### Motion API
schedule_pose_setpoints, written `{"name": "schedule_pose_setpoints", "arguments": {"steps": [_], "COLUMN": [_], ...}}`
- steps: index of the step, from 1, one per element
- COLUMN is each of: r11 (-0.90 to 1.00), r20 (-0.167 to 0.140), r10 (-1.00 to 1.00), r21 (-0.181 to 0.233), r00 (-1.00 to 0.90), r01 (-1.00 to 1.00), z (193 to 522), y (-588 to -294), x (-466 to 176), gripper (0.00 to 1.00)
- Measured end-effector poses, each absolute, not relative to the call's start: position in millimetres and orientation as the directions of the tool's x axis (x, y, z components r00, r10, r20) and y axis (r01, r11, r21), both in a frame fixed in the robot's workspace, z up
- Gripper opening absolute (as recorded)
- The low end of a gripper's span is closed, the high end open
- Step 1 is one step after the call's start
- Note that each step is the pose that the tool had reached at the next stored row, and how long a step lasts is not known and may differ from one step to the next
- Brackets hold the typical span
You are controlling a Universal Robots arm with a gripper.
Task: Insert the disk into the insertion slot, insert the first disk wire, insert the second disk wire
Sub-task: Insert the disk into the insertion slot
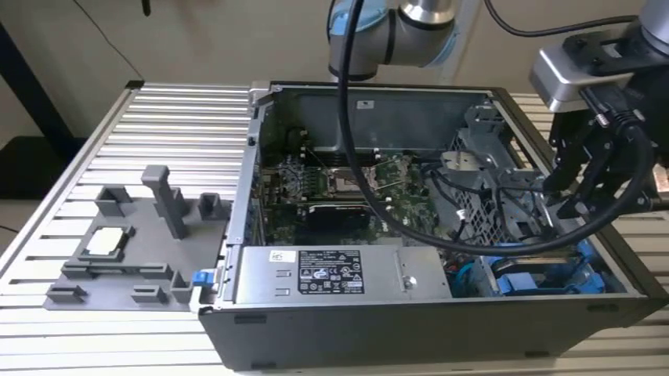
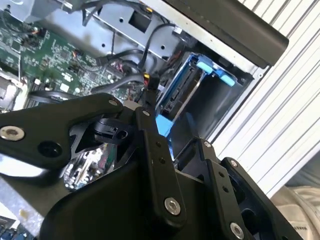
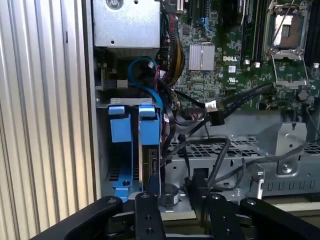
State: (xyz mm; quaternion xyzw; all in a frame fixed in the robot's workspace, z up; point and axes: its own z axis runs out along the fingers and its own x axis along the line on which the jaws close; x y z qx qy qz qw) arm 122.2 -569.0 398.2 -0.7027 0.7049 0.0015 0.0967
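I see black tool (image 1: 573, 196) released, empty; silver-grey disk in blue plastic carrier (image 3: 149, 130) seated in grey metal insertion slot (image 3: 125, 102), just beneath tool.

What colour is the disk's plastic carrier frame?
Bright blue; the carrier frame shows best in the first wrist view.

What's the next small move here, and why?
Probably ease the end effector toward the loose black cable connector. The disk, in its blue carrier, already looks seated in the insertion slot. That connector hangs free, plugged into nothing I can see.
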Motion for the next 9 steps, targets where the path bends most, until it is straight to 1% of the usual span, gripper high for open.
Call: {"name": "schedule_pose_setpoints", "arguments": {"steps": [2, 9], "r11": [0.009, -0.089], "r20": [-0.147, -0.147], "r10": [-0.989, -0.983], "r21": [-0.139, -0.152], "r00": [0.012, 0.111], "r01": [-0.990, -0.984], "z": [397.4, 392.5], "y": [-567.5, -567.1], "x": [122.2, 122.2], "gripper": [0.40, 0.40]}}
